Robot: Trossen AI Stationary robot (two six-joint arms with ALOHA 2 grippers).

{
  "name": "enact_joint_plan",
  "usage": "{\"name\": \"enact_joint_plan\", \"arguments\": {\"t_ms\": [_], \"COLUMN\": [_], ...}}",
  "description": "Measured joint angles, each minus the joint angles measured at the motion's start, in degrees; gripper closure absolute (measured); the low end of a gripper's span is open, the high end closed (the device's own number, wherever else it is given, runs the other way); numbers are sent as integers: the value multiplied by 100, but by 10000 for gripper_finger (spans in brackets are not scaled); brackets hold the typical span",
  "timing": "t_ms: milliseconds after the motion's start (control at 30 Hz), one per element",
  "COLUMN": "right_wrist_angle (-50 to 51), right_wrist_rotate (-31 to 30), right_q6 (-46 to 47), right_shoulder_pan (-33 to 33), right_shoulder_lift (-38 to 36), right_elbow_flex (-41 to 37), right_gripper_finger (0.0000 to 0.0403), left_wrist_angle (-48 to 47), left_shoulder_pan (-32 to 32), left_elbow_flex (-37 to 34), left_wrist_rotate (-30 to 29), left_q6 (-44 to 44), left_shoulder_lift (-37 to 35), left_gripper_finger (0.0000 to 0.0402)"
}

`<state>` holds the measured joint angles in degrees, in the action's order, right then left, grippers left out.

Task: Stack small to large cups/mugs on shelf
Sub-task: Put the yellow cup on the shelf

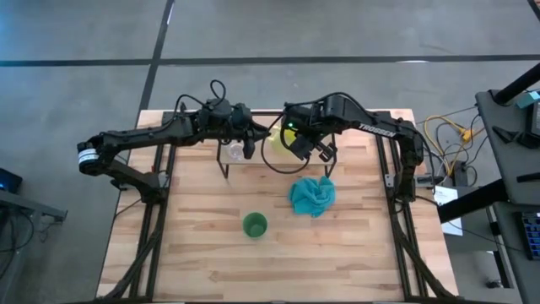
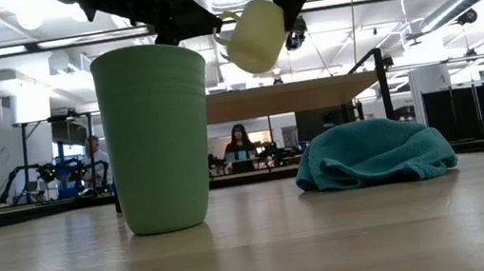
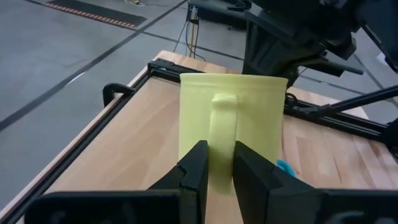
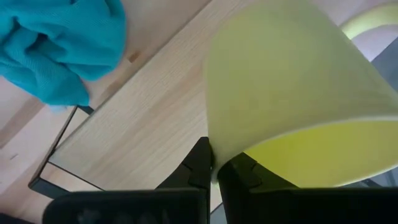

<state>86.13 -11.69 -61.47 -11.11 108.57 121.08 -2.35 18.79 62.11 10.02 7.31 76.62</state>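
The yellow mug [image 2: 255, 32] hangs tilted in the air above the shelf [image 2: 313, 94], held between both grippers. My left gripper [image 3: 219, 163] comes from the table's left and is shut on the mug's handle. My right gripper [image 4: 214, 167] comes from above and is shut on its rim. A small clear glass cup [image 1: 234, 152] stands on the shelf below my left gripper. The green cup [image 1: 255, 225] stands upright on the table, nearer the front. My left gripper pinches the mug's handle [image 3: 222, 134] between its two fingers, low on the handle. The fingers reach in almost level from the table's left. My right gripper holds the mug's rim wall [image 4: 217, 146], one finger outside and one inside the opening. It comes from above, slanting down. The mug is clear of the shelf, tilted with its base lower.
A crumpled teal cloth [image 1: 312, 194] lies on the table right of the green cup. The shelf's thin black legs [image 1: 226, 169] stand on the table's far half. The table's black frame runs along its edges [image 3: 130, 93].
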Motion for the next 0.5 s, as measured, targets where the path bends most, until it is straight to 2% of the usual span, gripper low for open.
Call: {"name": "enact_joint_plan", "arguments": {"t_ms": [367, 500], "right_wrist_angle": [-13, 13], "right_wrist_rotate": [-386, -412], "right_q6": [0, 0], "right_shoulder_pan": [7, 5], "right_shoulder_lift": [22, 24], "right_elbow_flex": [-30, -67], "right_gripper_finger": [394, 394], "left_wrist_angle": [-301, 22], "left_shoulder_pan": [-13, -13], "left_elbow_flex": [-67, -272], "left_wrist_rotate": [-53, -55], "left_q6": [-11, 0], "left_shoulder_lift": [90, 193], "left_gripper_finger": [361, 361]}}
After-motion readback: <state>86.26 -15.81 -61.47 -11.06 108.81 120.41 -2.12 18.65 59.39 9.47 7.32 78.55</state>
